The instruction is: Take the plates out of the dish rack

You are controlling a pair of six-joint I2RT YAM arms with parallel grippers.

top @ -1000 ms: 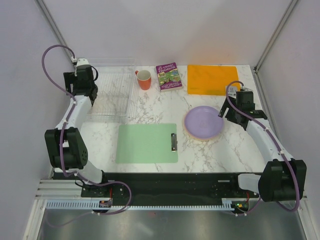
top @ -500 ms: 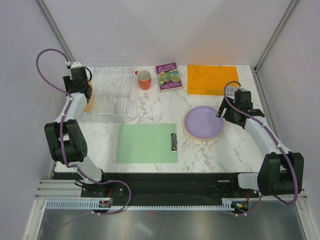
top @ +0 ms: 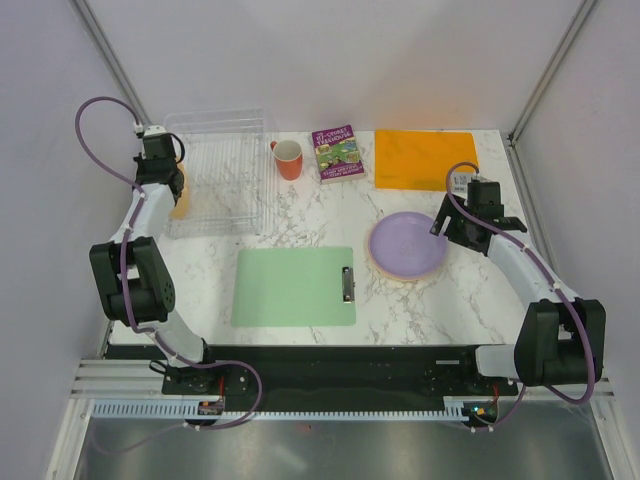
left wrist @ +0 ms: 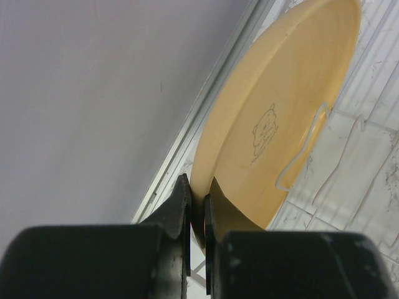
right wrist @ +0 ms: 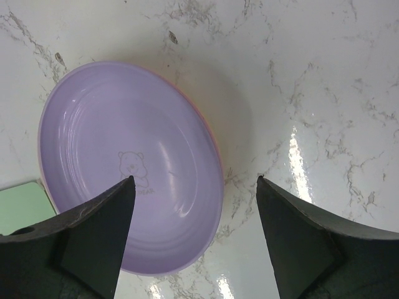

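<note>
1. Plates: the tan-yellow plate (left wrist: 280, 118) is seen standing on edge at the left end of the dish rack (top: 225, 170), close to the side wall. The lilac plate (top: 408, 245) is laid flat on the table (top: 300, 215), right of the green clipboard (top: 295, 285) and well apart from the rack.
2. A pinkish rim is noted under the lilac plate. How many plates lie beneath it cannot be told from these views.
3. Left gripper (left wrist: 197, 190): jaws are clamped on the near rim of the tan-yellow plate, one finger on each face.
4. Right gripper (right wrist: 193, 180): jaws are held wide apart above the lilac plate, and nothing is gripped.
5. Step in hand, as judged: the grasp on the racked plate has been made. No other plate is made out in the rack.
6. Next move, as judged: the left jaws are to open again, leaving the plate standing in the rack.
</note>
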